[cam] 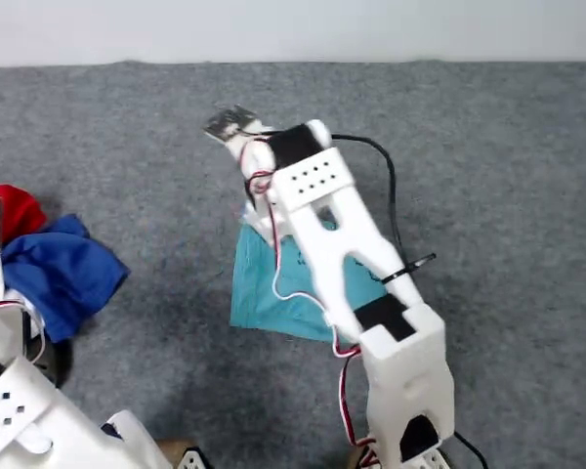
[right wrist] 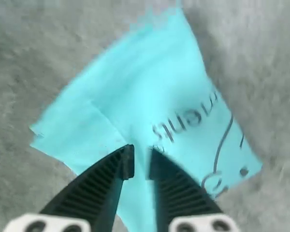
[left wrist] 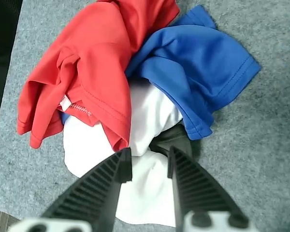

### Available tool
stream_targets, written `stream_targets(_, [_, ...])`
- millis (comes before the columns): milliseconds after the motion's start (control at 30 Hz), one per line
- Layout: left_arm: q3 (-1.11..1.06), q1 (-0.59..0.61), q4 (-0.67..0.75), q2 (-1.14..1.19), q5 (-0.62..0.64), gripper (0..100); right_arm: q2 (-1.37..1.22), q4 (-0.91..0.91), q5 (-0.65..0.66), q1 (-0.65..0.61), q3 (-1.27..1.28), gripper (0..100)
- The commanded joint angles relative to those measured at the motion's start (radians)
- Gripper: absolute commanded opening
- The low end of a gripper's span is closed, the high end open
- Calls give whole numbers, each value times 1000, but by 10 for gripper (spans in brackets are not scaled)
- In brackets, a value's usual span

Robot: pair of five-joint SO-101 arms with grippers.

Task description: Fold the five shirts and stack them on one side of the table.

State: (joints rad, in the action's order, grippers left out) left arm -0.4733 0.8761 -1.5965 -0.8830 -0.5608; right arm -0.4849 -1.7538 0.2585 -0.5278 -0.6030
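Over the teal shirt (right wrist: 135,92), outstretched right tool (right wrist: 140,157) slightly parted, left tool (left wrist: 150,159) open above pile (left wrist: 150,116)

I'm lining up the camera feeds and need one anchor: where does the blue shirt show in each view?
High view: blue shirt lies crumpled at the left of the picture, just below the red shirt.
Left wrist view: blue shirt lies beyond the left end effector, draped over a white shirt.
Shared landmark: the red shirt touches the blue one in both views.
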Motion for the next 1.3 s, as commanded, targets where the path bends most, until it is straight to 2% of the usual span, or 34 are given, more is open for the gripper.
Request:
stream_targets(0, [4,-9,23,-18,-6,137,117,-44,-5,36,95,5])
stream_targets(300, [4,-9,23,-18,-6,137,122,31,-14,21,345,9])
stream_targets(467, [4,-9,21,-18,-6,137,21,84,-20,-124,348,9])
stream_targets(567, [4,-9,21,-18,-6,137,7,68,-66,-229,350,9])
stream_targets(667, [4,-8,21,-18,-6,137,8,15,-68,-283,348,9])
stream_targets(767, [4,-8,21,-18,-6,137,33,-42,-66,-285,319,9])
stream_targets(967, [4,-8,21,-18,-6,137,171,-19,-64,-179,245,9])
stream_targets(1100, [-5,-17,21,-18,-5,137,136,25,-64,-143,242,9])
stream_targets(1267, [-33,-66,6,-18,-5,137,-10,134,-66,-188,236,9])
